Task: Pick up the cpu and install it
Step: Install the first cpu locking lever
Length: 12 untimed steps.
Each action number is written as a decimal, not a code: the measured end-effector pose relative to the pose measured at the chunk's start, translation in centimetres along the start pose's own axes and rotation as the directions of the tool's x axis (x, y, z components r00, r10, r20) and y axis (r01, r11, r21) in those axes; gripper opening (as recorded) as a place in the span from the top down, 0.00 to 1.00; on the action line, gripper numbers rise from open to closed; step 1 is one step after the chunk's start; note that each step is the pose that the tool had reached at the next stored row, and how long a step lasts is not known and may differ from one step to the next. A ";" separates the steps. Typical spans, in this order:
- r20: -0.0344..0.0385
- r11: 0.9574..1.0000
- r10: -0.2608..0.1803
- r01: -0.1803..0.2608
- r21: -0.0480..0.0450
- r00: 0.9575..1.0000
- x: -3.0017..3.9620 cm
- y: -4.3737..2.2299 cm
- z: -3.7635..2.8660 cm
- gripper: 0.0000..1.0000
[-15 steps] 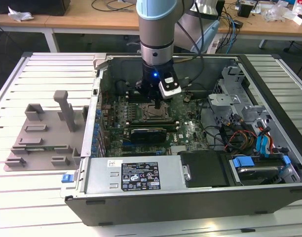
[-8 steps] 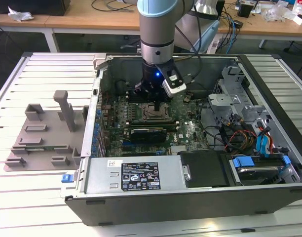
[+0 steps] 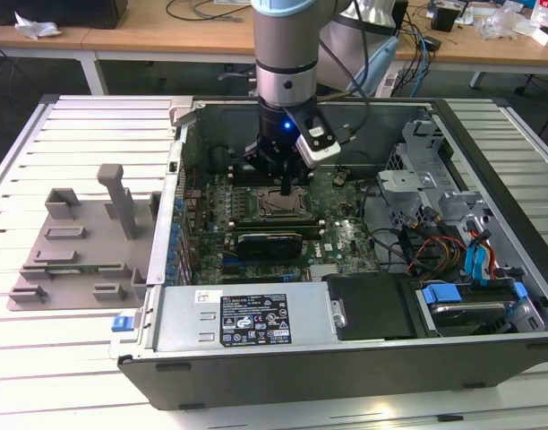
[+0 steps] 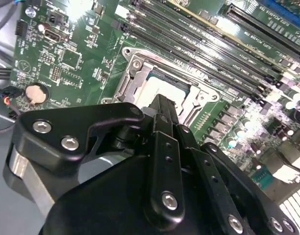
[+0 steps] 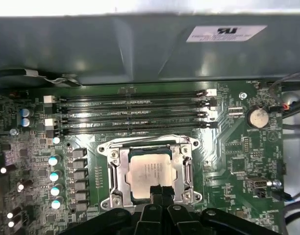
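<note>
**CPU seated in the socket, gripper directly above**

An open computer case (image 3: pixel 256 376) lies on its side on a slatted table (image 3: pixel 68 358); inside it sit a green motherboard (image 3: pixel 346 242), a power supply unit (image 3: pixel 247 318) and drive bays (image 3: pixel 471 305). At the board's centre, the metal socket frame (image 5: pixel 116 174) holds the cpu (image 5: pixel 151 171) — flat, silvery top up, its edges square to the frame and parallel to the memory slots (image 5: pixel 135 112). Being square, the chip shows no long axis. The gripper (image 5: pixel 160 192) hangs just over the chip's near edge, fingers drawn together to a narrow tip and holding nothing — contact with the chip cannot be judged. A gray fixture plate (image 3: pixel 72 255) lies outside the case, at the exterior view's left.
</note>
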State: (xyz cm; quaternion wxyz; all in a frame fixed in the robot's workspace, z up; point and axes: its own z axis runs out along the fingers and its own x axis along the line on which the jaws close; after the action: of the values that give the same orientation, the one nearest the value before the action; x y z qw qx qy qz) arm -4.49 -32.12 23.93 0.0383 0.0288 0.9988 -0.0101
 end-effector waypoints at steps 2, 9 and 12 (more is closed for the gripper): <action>0.000 1.000 0.000 0.000 0.000 1.000 -0.04 -0.01 -0.41 0.89; 0.000 1.000 0.000 0.000 0.000 1.000 -0.11 -0.66 -0.79 0.89; 0.000 1.000 0.000 0.000 0.000 1.000 -0.12 -0.93 -0.79 0.89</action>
State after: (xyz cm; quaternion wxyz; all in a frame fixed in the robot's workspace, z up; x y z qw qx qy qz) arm -4.48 -33.03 24.74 0.0382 0.0288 0.9988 -0.0102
